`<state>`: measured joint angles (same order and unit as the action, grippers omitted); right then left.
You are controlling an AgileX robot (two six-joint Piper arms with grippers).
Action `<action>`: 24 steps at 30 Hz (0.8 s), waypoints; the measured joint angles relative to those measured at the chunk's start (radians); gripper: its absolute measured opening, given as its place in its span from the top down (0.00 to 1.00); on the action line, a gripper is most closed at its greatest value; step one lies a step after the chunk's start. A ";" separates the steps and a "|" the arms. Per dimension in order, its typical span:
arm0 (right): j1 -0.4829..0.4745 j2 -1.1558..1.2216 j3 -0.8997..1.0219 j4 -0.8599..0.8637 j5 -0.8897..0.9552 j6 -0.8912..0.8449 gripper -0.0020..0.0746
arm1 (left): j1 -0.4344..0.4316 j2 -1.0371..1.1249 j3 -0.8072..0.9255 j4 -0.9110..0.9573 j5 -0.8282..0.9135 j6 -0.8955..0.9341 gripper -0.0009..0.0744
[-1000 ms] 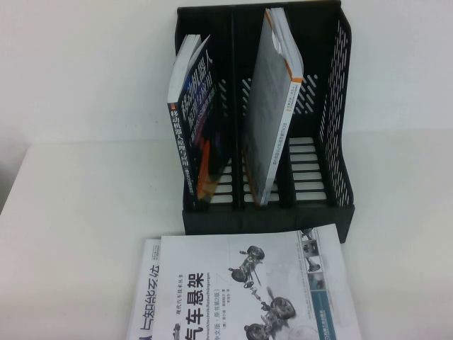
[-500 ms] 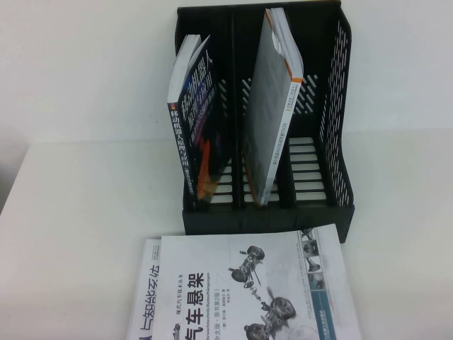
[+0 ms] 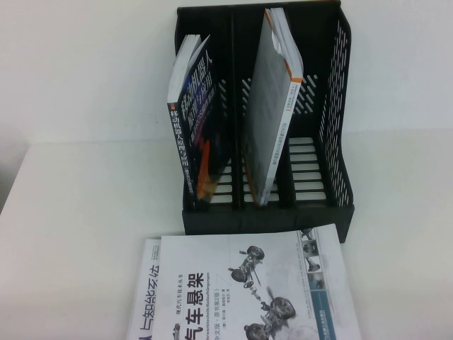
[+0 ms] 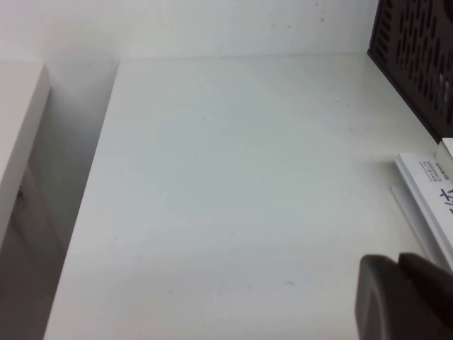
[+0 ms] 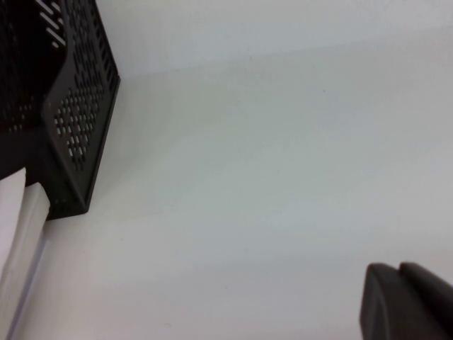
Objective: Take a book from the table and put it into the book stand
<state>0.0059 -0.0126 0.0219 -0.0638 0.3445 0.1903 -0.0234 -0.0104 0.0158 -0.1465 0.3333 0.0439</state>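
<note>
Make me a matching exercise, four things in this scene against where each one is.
1. the book
2. grey-covered book
3. dark-covered book
4. left gripper

A. book stand's middle slot
B. flat on the table, in front of the stand
C. stand's left slot
D. shut, above bare tabletop

Pairs: 1-B, 2-A, 3-C, 4-D

Left gripper [image 4: 400, 263] and right gripper [image 5: 400, 273] both hang above the tabletop, fingers pressed together

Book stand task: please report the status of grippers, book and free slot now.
Left gripper shut, empty, above the table. Right gripper shut, empty. Book flat before the book stand. Right slot free, nothing blocking.
</note>
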 joint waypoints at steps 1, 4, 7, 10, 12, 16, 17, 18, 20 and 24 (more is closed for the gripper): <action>0.000 0.000 0.000 0.000 0.000 0.000 0.98 | 0.000 0.000 0.000 0.000 0.000 0.000 0.99; 0.000 0.000 0.000 -0.001 0.000 0.000 0.98 | 0.000 0.000 0.000 0.000 0.000 0.000 0.99; 0.000 0.000 0.000 -0.001 0.000 0.000 0.98 | 0.000 0.000 0.000 0.016 0.000 0.025 0.99; 0.000 0.000 0.000 -0.009 0.000 0.000 0.98 | 0.000 0.000 0.000 0.022 0.000 0.038 0.99; 0.000 0.000 0.000 -0.027 0.000 0.000 0.98 | 0.000 0.000 0.000 0.022 0.000 0.038 0.99; 0.000 0.000 0.000 -0.040 -0.005 0.000 0.98 | 0.000 0.000 0.000 0.041 -0.004 0.090 0.99; 0.000 0.000 0.000 -0.040 -0.019 0.000 0.98 | 0.000 0.000 0.000 0.046 -0.017 0.108 0.99; 0.000 0.000 0.005 -0.042 -0.046 0.000 0.98 | 0.000 0.000 0.003 0.048 -0.037 0.120 0.99; 0.000 0.000 0.007 -0.044 -0.127 0.000 0.98 | 0.000 0.000 0.006 0.051 -0.117 0.137 0.99; 0.000 0.000 0.007 -0.046 -0.446 0.000 0.98 | 0.000 0.000 0.006 0.048 -0.403 0.144 0.99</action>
<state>0.0059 -0.0126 0.0286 -0.1098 -0.1019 0.1903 -0.0234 -0.0104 0.0216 -0.0981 -0.0701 0.1878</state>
